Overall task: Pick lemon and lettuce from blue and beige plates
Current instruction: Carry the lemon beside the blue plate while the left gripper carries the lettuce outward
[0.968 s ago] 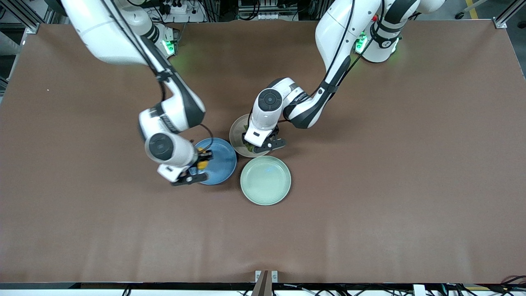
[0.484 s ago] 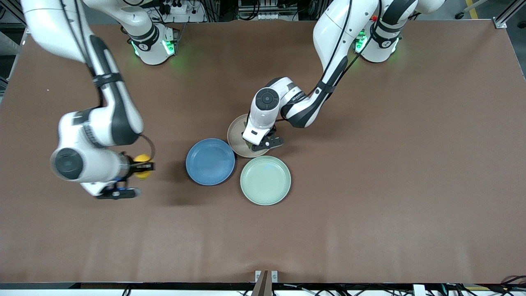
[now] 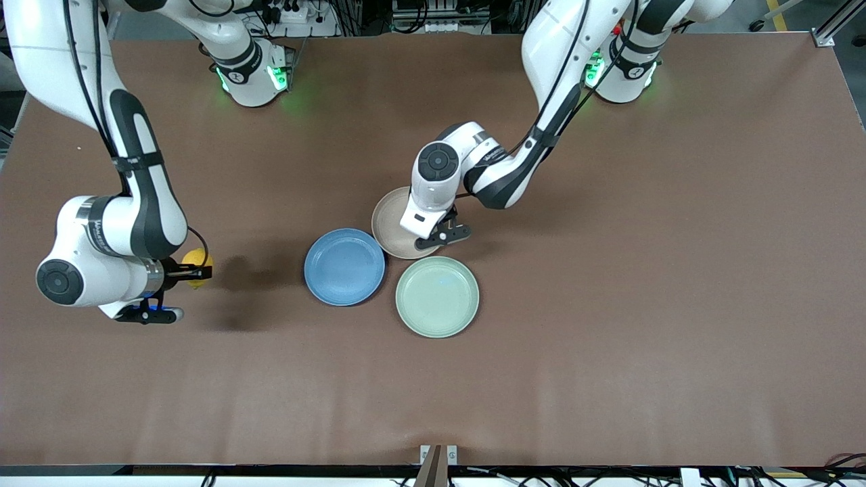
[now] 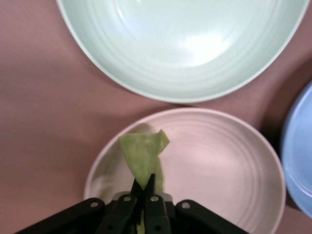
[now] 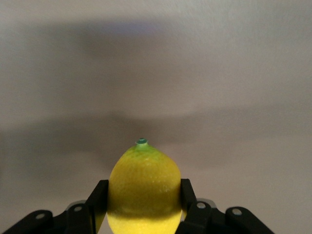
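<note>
Yellow lemon [image 5: 144,190] with green tip; thin pale-green lettuce [image 4: 143,157].

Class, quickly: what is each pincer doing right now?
Left pincer: shut on the lettuce, over the beige plate.
Right pincer: shut on the lemon, over bare table toward the right arm's end.
</note>
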You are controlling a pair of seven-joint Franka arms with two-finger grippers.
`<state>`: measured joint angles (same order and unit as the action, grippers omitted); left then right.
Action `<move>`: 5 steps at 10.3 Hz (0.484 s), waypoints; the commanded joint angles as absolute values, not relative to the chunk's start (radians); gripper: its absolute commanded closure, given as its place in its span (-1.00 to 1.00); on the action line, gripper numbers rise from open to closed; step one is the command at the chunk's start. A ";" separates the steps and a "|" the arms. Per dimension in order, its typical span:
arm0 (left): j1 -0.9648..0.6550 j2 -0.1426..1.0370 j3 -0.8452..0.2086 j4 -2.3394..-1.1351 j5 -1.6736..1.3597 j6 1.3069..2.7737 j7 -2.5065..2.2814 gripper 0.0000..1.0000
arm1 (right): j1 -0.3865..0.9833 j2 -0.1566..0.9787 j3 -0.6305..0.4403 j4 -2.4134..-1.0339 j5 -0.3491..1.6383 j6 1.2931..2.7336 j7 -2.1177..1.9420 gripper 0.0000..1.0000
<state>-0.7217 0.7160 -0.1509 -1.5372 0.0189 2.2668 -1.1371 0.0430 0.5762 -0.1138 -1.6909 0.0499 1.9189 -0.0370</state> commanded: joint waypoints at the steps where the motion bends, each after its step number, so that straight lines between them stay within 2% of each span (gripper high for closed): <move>1: -0.657 0.565 -0.150 -1.563 0.070 2.111 -1.083 1.00 | 0.040 0.633 -0.113 -1.715 0.144 1.939 -0.064 1.00; 3: -0.542 0.488 -0.152 -1.571 0.071 1.976 -0.894 1.00 | 0.040 0.635 -0.114 -1.715 0.150 1.933 -0.064 1.00; 4: -0.473 0.471 -0.152 -1.588 0.072 1.942 -0.779 1.00 | 0.040 0.635 -0.114 -1.715 0.150 1.933 -0.064 0.64; 5: -0.395 0.468 -0.152 -1.613 0.072 1.942 -0.674 1.00 | 0.038 0.635 -0.114 -1.715 0.152 1.933 -0.063 0.02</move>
<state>-0.4946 0.4901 -0.1380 -1.5485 0.0573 1.9428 -0.8038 0.0438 0.6457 -0.1139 -1.7152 0.1327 1.9369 -0.0492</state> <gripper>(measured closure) 0.965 0.361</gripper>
